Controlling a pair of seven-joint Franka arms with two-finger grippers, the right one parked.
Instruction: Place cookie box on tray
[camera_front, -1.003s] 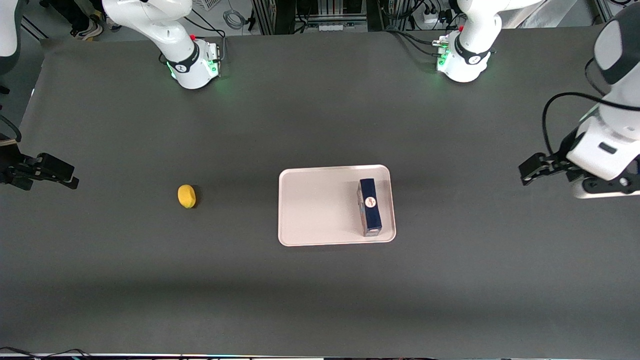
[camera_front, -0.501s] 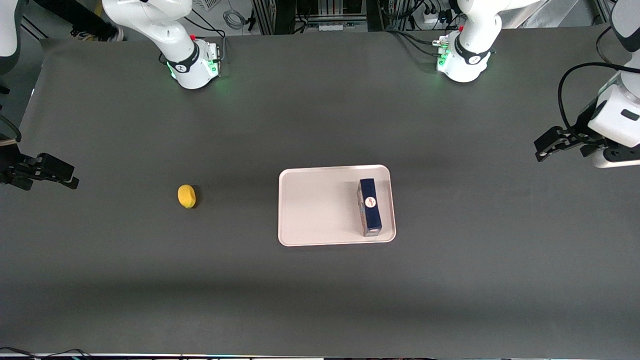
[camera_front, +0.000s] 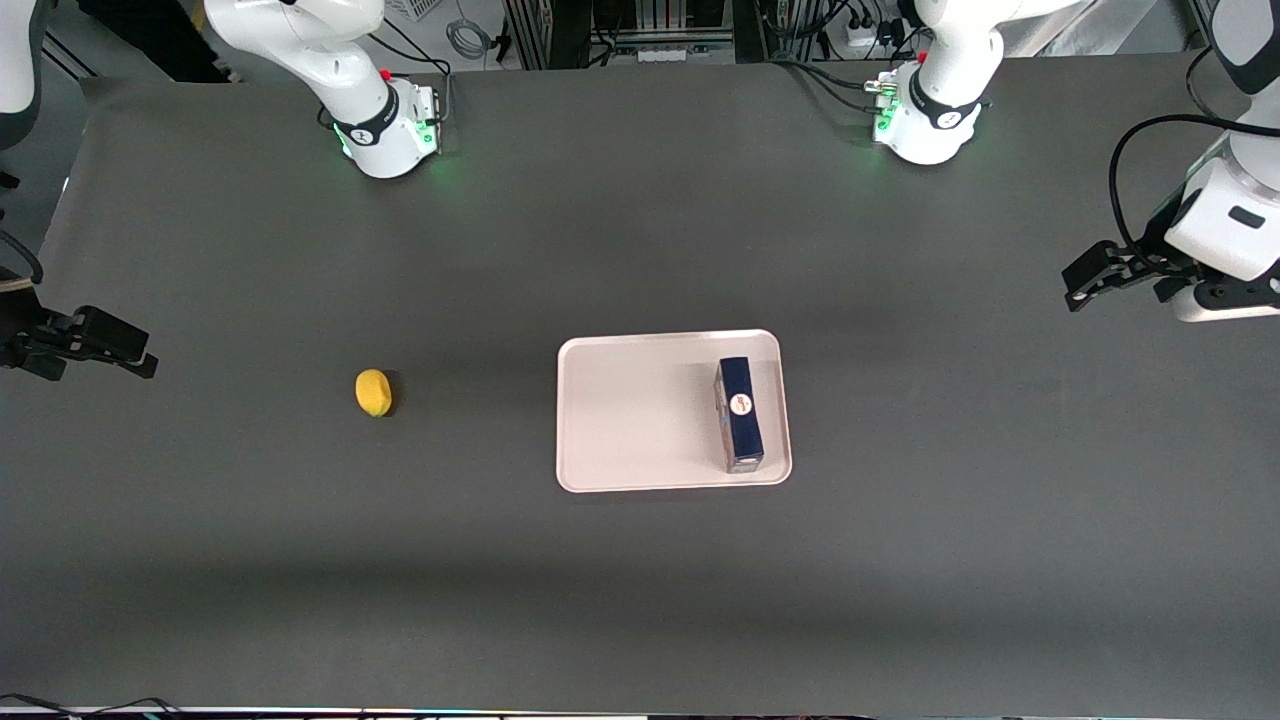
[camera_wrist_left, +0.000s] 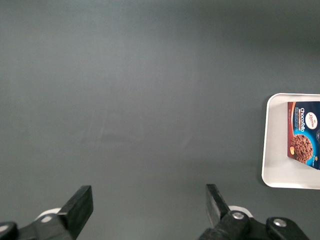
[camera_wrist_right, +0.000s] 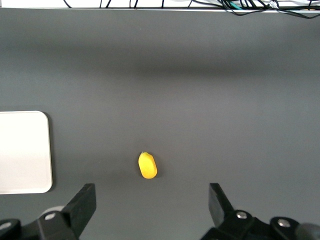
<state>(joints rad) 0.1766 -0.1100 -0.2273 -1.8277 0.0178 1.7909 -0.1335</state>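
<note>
On the tray (camera_front: 640, 420), along the side toward the working arm's end of the table, the cookie box (camera_front: 739, 414) stands on its long narrow side, with that side running from the edge nearest the front camera to the farther one. The tray sits on the dark table (camera_front: 640, 600) near its middle. The gripper (camera_front: 1078, 278) hangs above bare tabletop, well apart from the tray, out at the working arm's end and farther from the front camera than the box. Its two fingers (camera_wrist_left: 80, 205) are spread wide with nothing between them. From the wrist camera, a rounded corner of the tray (camera_wrist_left: 272, 150) and part of the box (camera_wrist_left: 303, 132) with its cookie picture show. A small yellow lump (camera_front: 373, 392) lies on the table toward the parked arm's end, well apart from the tray.
</note>
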